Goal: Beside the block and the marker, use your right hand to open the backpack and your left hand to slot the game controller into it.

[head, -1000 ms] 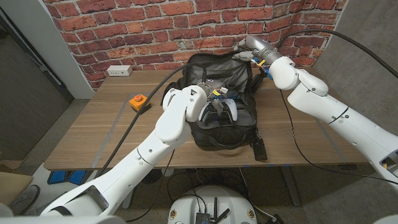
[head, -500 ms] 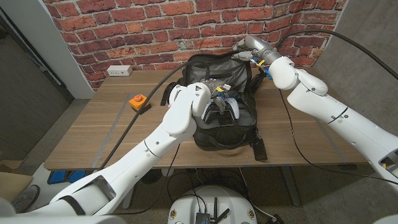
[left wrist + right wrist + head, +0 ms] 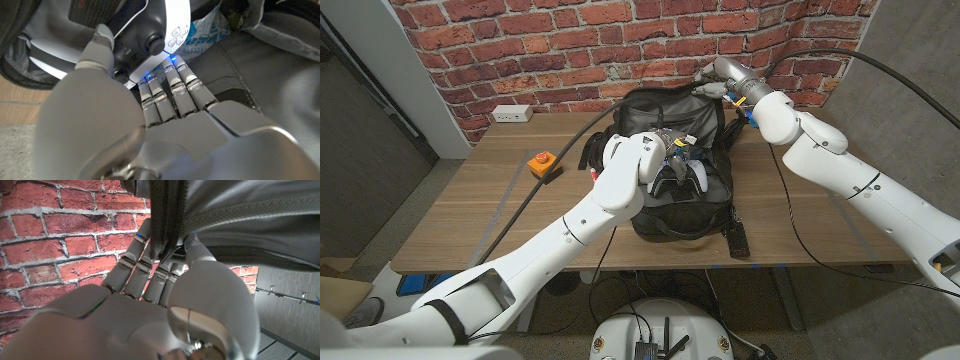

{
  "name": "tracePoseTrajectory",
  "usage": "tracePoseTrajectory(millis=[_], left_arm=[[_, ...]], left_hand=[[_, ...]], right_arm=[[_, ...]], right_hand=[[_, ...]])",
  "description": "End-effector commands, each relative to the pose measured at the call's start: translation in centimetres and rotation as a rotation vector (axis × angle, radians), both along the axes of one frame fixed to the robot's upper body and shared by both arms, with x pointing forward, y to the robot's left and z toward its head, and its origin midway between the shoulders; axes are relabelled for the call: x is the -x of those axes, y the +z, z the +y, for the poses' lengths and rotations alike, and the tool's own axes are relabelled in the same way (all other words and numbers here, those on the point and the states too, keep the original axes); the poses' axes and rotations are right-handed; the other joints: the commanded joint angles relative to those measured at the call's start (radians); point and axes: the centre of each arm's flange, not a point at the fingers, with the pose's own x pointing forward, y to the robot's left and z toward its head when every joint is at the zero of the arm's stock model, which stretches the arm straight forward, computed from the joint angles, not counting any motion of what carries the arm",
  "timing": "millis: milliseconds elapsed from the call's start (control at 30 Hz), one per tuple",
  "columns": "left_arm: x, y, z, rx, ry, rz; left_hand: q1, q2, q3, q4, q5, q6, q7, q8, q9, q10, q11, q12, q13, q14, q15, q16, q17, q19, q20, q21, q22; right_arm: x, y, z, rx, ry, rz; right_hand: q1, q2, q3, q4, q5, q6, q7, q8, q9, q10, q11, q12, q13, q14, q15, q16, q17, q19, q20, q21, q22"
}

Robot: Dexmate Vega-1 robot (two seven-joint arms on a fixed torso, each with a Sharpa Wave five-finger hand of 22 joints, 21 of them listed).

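White glossy game controller (image 3: 682,176) in soft black backpack (image 3: 705,200)

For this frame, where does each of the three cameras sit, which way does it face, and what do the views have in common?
Head view: on the robot's head, looking down at the table; both arms, left hand on the game controller, right hand at the backpack.
Left wrist view: along the left hand, facing the game controller.
Right wrist view: along the right hand gripping the backpack's flap.
Shared: the backpack appears in all three.
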Motion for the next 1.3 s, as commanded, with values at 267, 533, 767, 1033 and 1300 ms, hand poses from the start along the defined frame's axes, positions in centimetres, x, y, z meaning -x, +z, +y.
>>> tracePoseTrajectory(millis=[267,533,767,1033,1300], left_arm=[[-1.1,-1.0,-0.4,0.015,0.046,-0.069],[-1.6,-1.5,-0.4,0.008,0.065,-0.078],[-2.0,-1.7,0.1,0.000,0.090,-0.095],[-2.3,-1.7,0.3,-0.001,0.103,-0.095],[-2.4,-1.9,0.5,0.013,0.091,-0.066]], left_hand=[[-0.007,0.127,0.051,0.046,0.006,0.082,0.008,0.002,0.003,0.036,-0.024,0.006,0.004,0.034,-0.162,0.006,0.003,-0.002,-0.147,-0.003,0.003],[-0.007,0.123,0.051,0.044,0.006,0.072,0.008,-0.003,0.003,0.030,-0.025,0.003,0.004,0.030,-0.161,0.003,0.002,-0.005,-0.147,-0.006,0.002],[-0.010,0.120,0.050,0.044,0.005,0.068,0.006,-0.005,0.003,0.024,-0.025,0.001,0.004,0.024,-0.161,0.001,0.001,-0.007,-0.147,-0.008,0.002],[-0.011,0.118,0.050,0.045,0.005,0.061,0.008,-0.008,0.003,0.018,-0.025,0.000,0.004,0.019,-0.161,-0.001,0.000,-0.011,-0.147,-0.011,0.002],[-0.024,0.103,0.046,0.046,0.005,0.025,0.002,-0.018,0.004,-0.021,-0.025,-0.007,0.004,-0.014,-0.158,-0.008,-0.002,-0.028,-0.147,-0.023,0.000]], right_arm=[[-0.4,-0.4,-0.1,-0.009,0.018,0.018],[-0.4,-0.5,-0.1,-0.018,0.023,0.019],[-0.4,-0.6,-0.1,-0.022,0.026,0.018],[-0.4,-0.6,0.0,-0.027,0.025,0.022],[-0.5,-0.6,0.0,-0.031,0.024,0.024]], right_hand=[[0.010,0.011,0.012,-0.001,0.008,0.012,-0.001,0.004,0.003,0.011,0.000,-0.004,0.005,0.005,-0.079,-0.002,0.005,-0.008,-0.119,0.011,0.000],[0.009,0.011,0.012,-0.001,0.008,0.010,-0.001,0.002,0.003,0.011,0.001,-0.006,0.007,0.005,-0.079,-0.002,0.007,-0.012,-0.119,0.016,-0.001],[0.008,0.011,0.012,-0.001,0.008,0.012,0.000,0.001,0.003,0.012,0.000,-0.007,0.008,0.005,-0.079,-0.003,0.008,-0.013,-0.119,0.019,-0.002],[0.007,0.011,0.013,0.000,0.008,0.011,0.001,-0.001,0.003,0.013,0.002,-0.008,0.009,0.004,-0.077,-0.004,0.008,-0.015,-0.119,0.022,-0.002],[0.008,0.010,0.013,-0.001,0.008,0.012,0.001,-0.002,0.003,0.013,0.000,-0.010,0.010,0.006,-0.078,-0.003,0.010,-0.016,-0.118,0.027,-0.003]])
